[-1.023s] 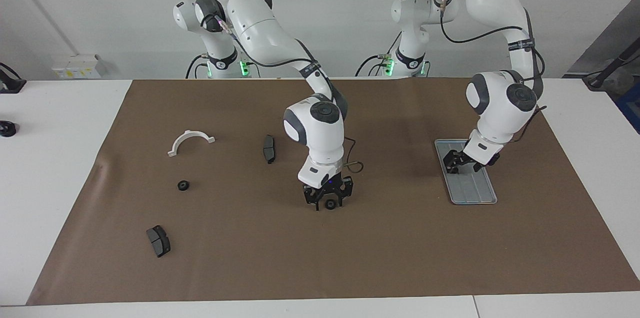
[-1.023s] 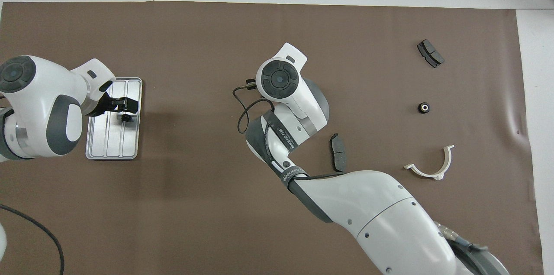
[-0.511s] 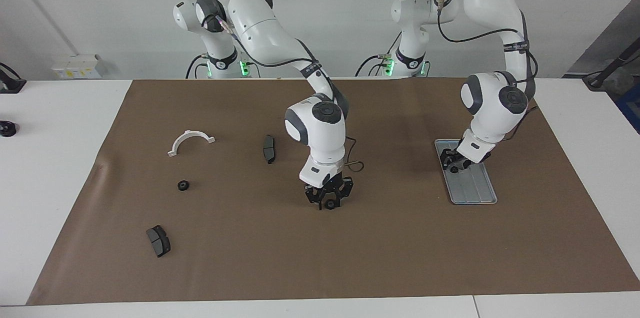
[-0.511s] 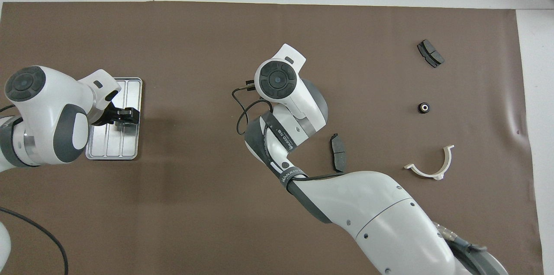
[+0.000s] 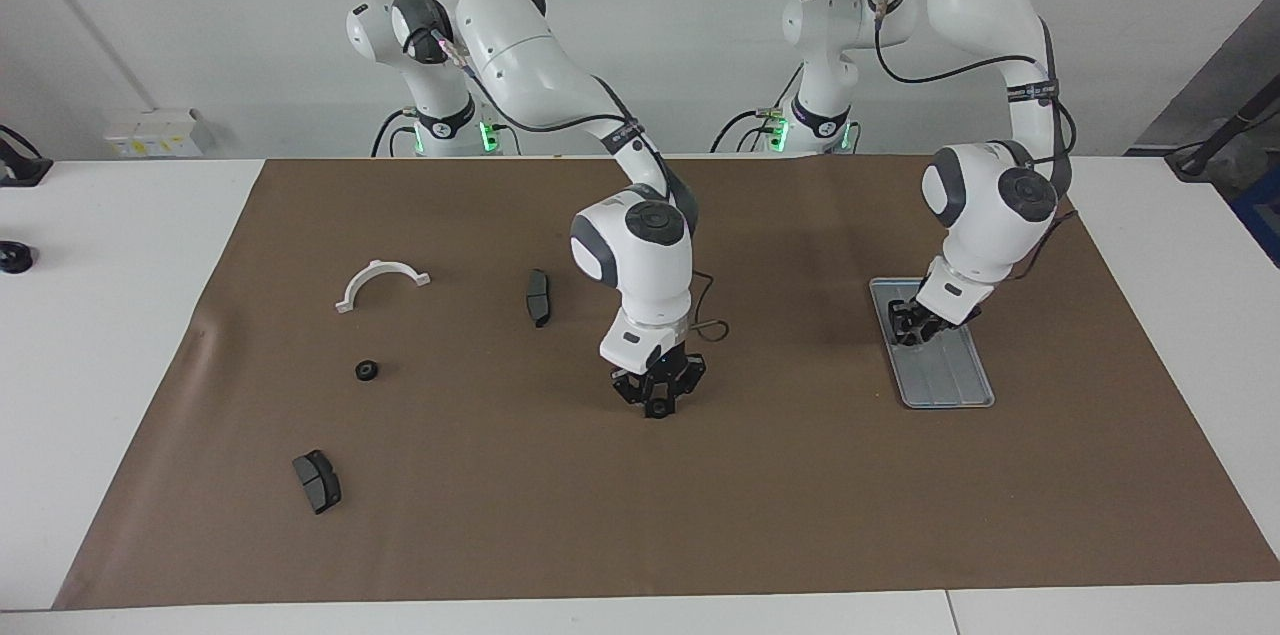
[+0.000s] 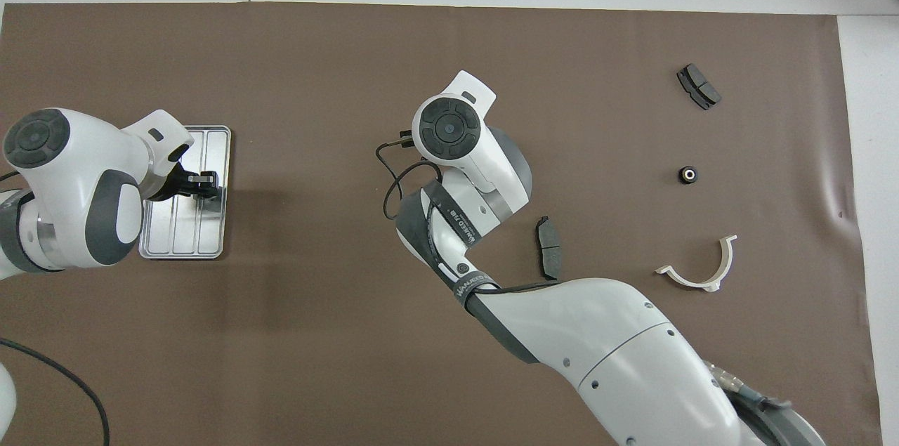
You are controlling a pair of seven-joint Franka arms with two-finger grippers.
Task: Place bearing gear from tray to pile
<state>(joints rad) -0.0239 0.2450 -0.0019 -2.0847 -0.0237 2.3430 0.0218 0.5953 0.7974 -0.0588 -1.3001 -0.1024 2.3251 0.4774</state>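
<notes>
While one small black gear (image 5: 910, 335) sits in the tray (image 5: 950, 385) at the left arm's end of the surface (image 5: 800, 515), the left hand (image 5: 912, 332) is down on it, fingers closing around it. A second gear (image 5: 658, 408) lies on the brown mat (image 5: 500, 515) mid-surface, and the right hand (image 5: 658, 403) pinches it there. A third gear (image 5: 367, 370) rests toward the right arm's end, among the pile: a white bracket (image 5: 381, 282) nearer the robots, one pad (image 5: 317, 481) farther from them, another pad (image 5: 538, 296) nearer the middle.
</notes>
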